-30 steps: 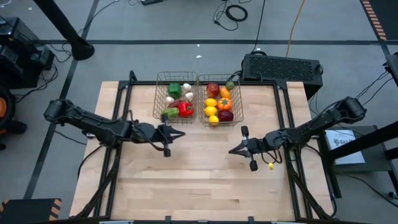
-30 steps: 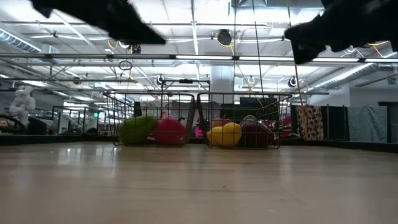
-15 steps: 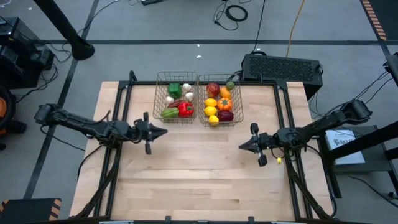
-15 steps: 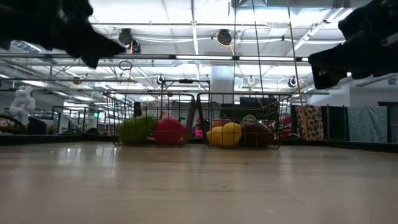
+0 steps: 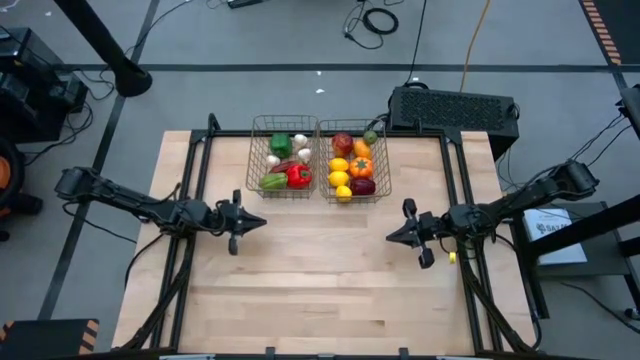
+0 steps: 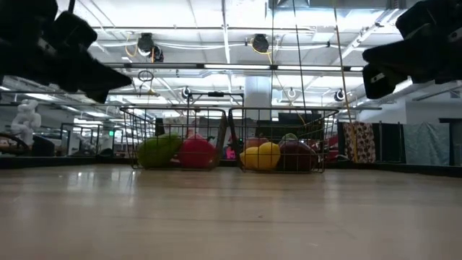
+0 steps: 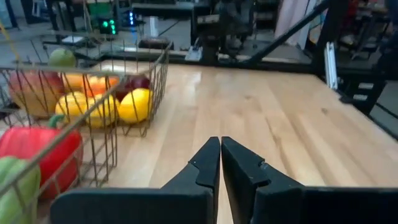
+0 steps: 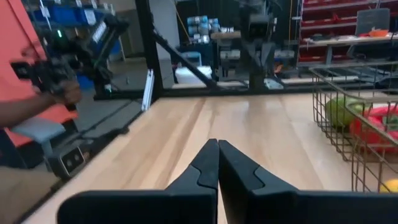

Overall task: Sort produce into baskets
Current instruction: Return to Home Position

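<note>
Left gripper: fingers pressed together on nothing; hangs over the table, left of centre, about midway between near and far edges
Right gripper: likewise closed and empty; over the right half, level with the left one, well apart from it
Left basket: far middle of the table; holds a red pepper, green peppers, and pale pieces that look like garlic
Right basket: just beside the left basket, on its right; holds lemons, an orange fruit, a red fruit, a dark purple eggplant; a small green fruit in its far right corner
</note>
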